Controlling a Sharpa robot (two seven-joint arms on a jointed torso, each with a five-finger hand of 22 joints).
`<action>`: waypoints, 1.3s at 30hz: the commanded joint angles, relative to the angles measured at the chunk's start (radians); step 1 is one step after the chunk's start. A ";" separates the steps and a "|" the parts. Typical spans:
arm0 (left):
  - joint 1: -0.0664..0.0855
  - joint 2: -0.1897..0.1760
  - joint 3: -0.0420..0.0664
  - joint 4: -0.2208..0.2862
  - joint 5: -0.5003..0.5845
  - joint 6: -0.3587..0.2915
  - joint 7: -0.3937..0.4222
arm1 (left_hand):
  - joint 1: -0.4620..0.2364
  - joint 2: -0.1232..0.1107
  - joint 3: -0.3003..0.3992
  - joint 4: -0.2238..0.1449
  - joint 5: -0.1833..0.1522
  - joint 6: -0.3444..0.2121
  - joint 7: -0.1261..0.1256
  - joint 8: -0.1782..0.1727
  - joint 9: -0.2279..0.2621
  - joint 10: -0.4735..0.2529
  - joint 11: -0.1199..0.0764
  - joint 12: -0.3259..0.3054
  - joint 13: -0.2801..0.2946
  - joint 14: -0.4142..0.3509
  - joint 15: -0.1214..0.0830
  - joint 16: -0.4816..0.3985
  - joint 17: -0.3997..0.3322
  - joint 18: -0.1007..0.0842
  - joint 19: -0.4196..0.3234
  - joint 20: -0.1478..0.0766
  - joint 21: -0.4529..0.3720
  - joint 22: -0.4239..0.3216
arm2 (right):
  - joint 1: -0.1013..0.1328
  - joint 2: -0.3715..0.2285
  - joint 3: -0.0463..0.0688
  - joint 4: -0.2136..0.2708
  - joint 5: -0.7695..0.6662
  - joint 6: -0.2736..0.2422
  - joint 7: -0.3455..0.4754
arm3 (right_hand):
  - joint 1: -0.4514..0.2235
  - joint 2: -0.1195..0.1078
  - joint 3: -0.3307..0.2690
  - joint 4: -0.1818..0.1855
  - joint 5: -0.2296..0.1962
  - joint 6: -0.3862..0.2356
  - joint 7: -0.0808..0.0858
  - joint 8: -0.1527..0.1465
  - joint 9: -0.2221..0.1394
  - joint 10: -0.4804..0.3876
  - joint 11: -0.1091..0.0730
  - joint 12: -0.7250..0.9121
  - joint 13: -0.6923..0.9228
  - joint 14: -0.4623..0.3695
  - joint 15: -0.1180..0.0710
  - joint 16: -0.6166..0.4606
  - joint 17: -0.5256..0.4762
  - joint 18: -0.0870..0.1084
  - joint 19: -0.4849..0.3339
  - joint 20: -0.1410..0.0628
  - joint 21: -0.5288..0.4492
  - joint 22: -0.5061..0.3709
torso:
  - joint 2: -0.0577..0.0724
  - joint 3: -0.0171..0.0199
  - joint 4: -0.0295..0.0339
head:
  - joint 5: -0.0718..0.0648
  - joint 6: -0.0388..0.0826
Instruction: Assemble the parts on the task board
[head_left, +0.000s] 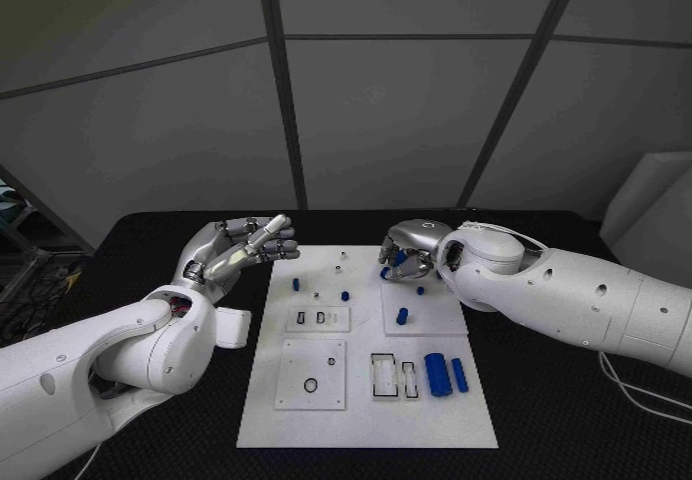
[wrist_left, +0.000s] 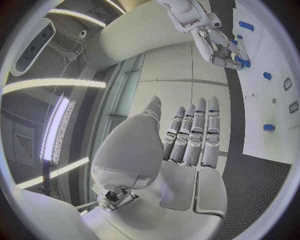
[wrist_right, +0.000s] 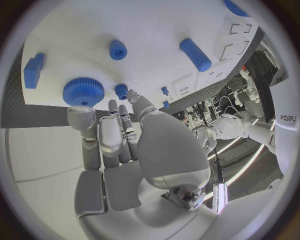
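Note:
The white task board (head_left: 368, 420) lies in the middle of the black table. My right hand (head_left: 411, 250) hovers over its far right corner, fingers bent down. In the right wrist view its fingertips (wrist_right: 82, 118) reach a large blue gear (wrist_right: 83, 91) and a small blue gear (wrist_right: 121, 90) standing on the board; nothing sits between thumb and fingers. My left hand (head_left: 238, 250) is raised beside the board's far left corner, fingers apart and nothing in it, and its palm (wrist_left: 187, 135) faces in toward the board (wrist_left: 262, 125).
Two blue cylinders (head_left: 436, 374) lie side by side near the board's front right. Small blue pegs (head_left: 346, 295) stand further back, and one short cylinder (head_left: 402, 317) stands upright right of centre. Plates with recesses (head_left: 313, 374) sit at the front left.

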 joint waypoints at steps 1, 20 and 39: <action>0.001 0.001 0.001 -0.001 -0.009 0.017 0.000 | 0.008 0.000 -0.001 -0.003 -0.002 0.004 0.003 -0.003 -0.001 -0.002 0.003 -0.004 -0.002 -0.004 0.004 -0.006 0.001 -0.010 0.005 0.000 0.004 -0.002 | 0.003 0.003 0.001 -0.004 -0.009 0.018 0.000 | -0.006 -0.009 0.015 0.001 -0.006 0.004 -0.005 -0.003 0.001 0.012 -0.001 -0.003 0.001 0.032 0.004 0.009 0.005 -0.018 0.007 -0.002 0.011 0.010 | 0.004 0.0024 0.0007 | 0.001 0.001; 0.001 -0.001 0.001 -0.001 -0.009 0.017 -0.003 | 0.007 0.001 -0.003 -0.005 -0.002 0.002 0.006 -0.008 -0.001 -0.005 0.005 -0.010 -0.002 -0.006 0.006 -0.012 0.003 -0.011 0.007 0.001 0.003 -0.003 | 0.002 0.011 0.001 -0.015 -0.001 0.031 0.006 | -0.020 -0.027 0.119 0.013 -0.007 0.025 -0.004 0.001 0.002 0.037 -0.004 -0.002 0.001 0.029 0.002 0.046 0.038 -0.024 0.009 0.002 0.061 0.070 | 0.012 0.0065 0.0006 | 0.000 -0.002; 0.001 -0.003 0.001 0.000 -0.009 0.019 -0.006 | 0.007 0.002 -0.004 -0.007 -0.002 0.000 0.007 -0.010 -0.001 -0.008 0.006 -0.013 -0.002 -0.007 0.006 -0.015 0.004 -0.011 0.007 0.001 0.002 -0.003 | 0.002 0.014 0.001 -0.014 0.007 -0.064 0.040 | -0.022 -0.048 0.240 0.019 -0.018 0.084 -0.012 0.011 0.009 0.097 -0.017 0.001 0.007 0.030 -0.009 0.077 0.066 -0.038 0.041 -0.003 0.128 0.167 | 0.016 0.0097 -0.0001 | 0.006 -0.006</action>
